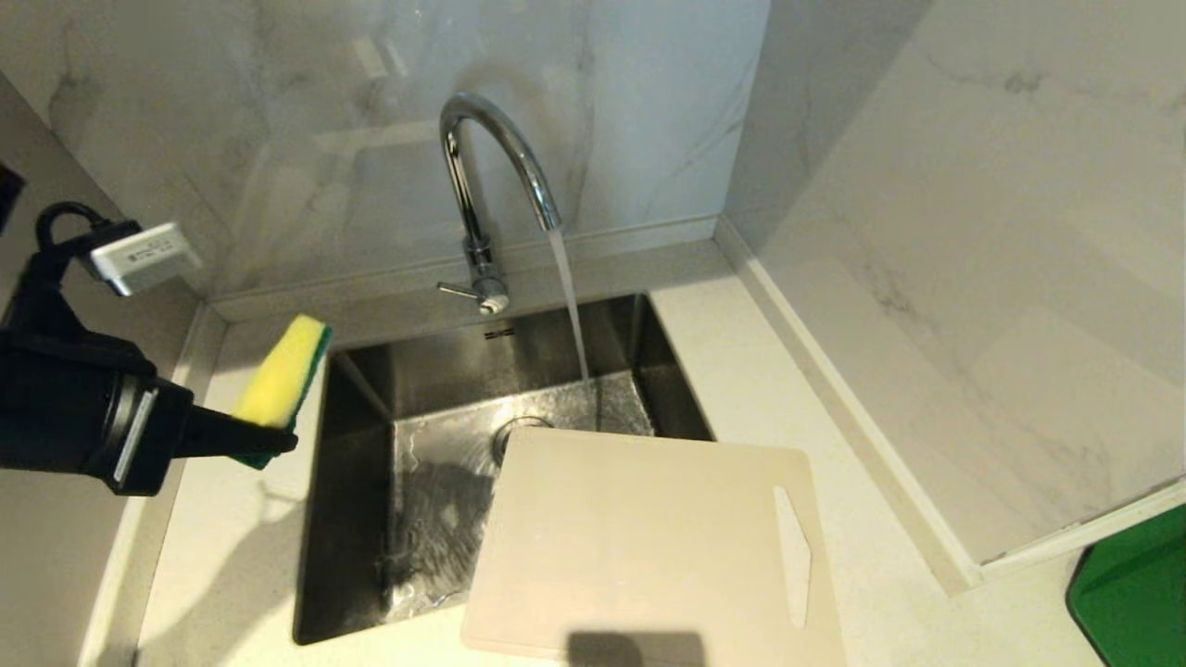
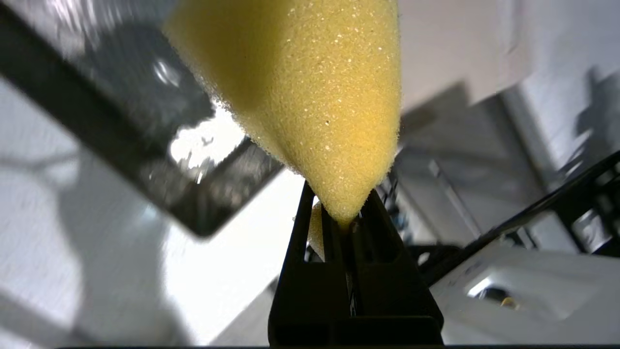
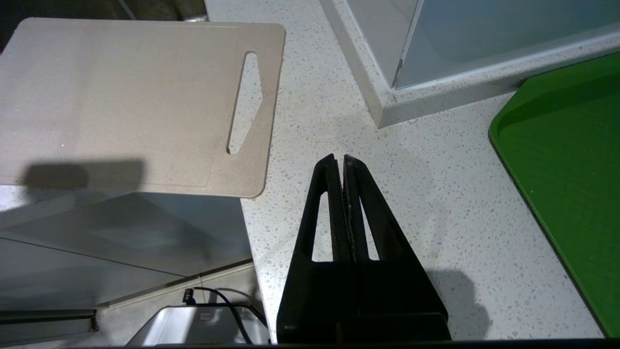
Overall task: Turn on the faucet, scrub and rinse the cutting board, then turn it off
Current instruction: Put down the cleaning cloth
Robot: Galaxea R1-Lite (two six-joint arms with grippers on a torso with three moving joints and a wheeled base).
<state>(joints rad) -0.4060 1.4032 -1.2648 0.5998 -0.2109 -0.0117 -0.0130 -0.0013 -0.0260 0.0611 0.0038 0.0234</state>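
The left gripper [image 1: 278,435], at the left edge of the head frame, has its jaws pinched tight on a soft, squashy yellow-and-green sponge [image 1: 283,371]. Water runs from the faucet [image 1: 482,185] into the sink [image 1: 357,519]. The cutting board [image 1: 639,547], lower centre, overhangs the sink from the desk [image 1: 927,574]; it looks stiff, light, likely slippery when wet, best held by its slot handle [image 1: 792,556]. The right gripper [image 3: 339,162] is closed, empty.

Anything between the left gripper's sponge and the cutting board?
Head view: only the open sink basin, wet, lies between the sponge in the left gripper and the cutting board; no objects there.
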